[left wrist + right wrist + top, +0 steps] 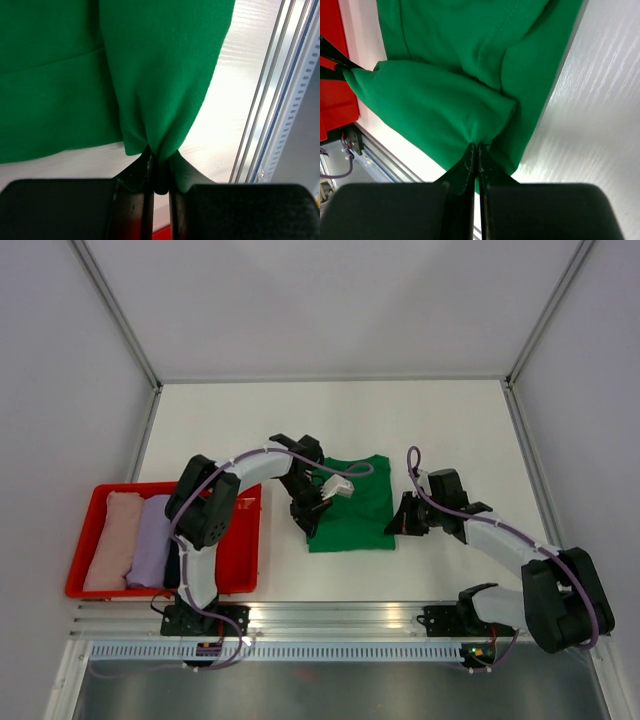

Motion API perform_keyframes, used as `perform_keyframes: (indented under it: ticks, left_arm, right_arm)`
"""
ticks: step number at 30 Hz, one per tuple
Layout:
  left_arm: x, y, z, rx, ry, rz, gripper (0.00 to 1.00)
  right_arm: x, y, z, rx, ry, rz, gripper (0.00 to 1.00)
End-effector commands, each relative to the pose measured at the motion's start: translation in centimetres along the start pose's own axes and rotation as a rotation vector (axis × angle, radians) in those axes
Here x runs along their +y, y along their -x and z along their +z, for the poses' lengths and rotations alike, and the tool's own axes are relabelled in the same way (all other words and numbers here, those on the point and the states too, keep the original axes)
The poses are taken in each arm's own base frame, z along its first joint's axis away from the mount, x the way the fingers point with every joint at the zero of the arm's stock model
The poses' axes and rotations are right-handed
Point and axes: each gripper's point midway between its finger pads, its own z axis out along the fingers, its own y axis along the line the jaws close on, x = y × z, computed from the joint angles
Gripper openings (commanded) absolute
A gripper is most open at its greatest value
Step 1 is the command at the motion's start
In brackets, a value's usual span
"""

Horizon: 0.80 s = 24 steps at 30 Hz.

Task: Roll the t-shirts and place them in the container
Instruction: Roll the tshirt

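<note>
Green t-shirt pinched by left hand and right hand, black t-shirt mostly hidden behind left arm

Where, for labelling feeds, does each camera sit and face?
Top external: above and behind the bases, looking down on the table, left arm, right arm, green t-shirt, red tray.
Left wrist: on the left arm, facing along the left claw, shut on the green t-shirt.
Right wrist: likewise, right claw shut on it.
Shared: the green t-shirt.
</note>
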Motion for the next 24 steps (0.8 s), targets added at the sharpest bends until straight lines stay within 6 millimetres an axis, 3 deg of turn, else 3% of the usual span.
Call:
perform_keyframes:
  ticks: [1,6,10,13,16,21,22,23,24]
  left_arm:
    - [-1.7,1.1,-1.1,-0.053,0.004,0.07,0.05]
    - [-2.9,0.8,-0.8,-0.029,0.001,0.161,0.03]
    - [-3.5,-0.1,0.4,-0.011,-0.048,0.139,0.03]
    - [-3.5,-0.4,0.8,-0.006,-0.065,0.134,0.03]
    - [-3.2,-0.2,1.0,-0.007,-0.071,0.134,0.03]
    - [-2.1,-0.4,2.1,0.012,-0.095,0.066,0.03]
    - [-2.0,-0.4,2.2,0.011,-0.096,0.06,0.03]
    - [-1.9,-0.3,2.1,0.006,-0.096,0.059,0.03]
    - [-1.7,-0.2,2.1,0.003,-0.096,0.056,0.03]
  right_arm:
    - [1.2,-0.5,-1.0,0.011,0.03,0.013,0.0]
    - [2.3,-1.6,-3.1,0.059,0.034,0.026,0.0]
    - [1.4,-5.3,-3.6,0.188,0.003,0.107,0.0]
    - [1.4,-6.7,-4.0,0.231,0.011,0.139,0.0]
    - [1.7,-6.2,-4.0,0.216,0.017,0.153,0.0]
    - [-0.4,-4.9,-2.3,0.197,-0.054,0.192,0.0]
    - [-0.9,-3.8,-2.2,0.167,-0.072,0.198,0.0]
    - [-1.4,-3.2,-2.1,0.153,-0.094,0.19,0.02]
    - [-1.3,-1.7,-2.2,0.117,-0.107,0.167,0.12]
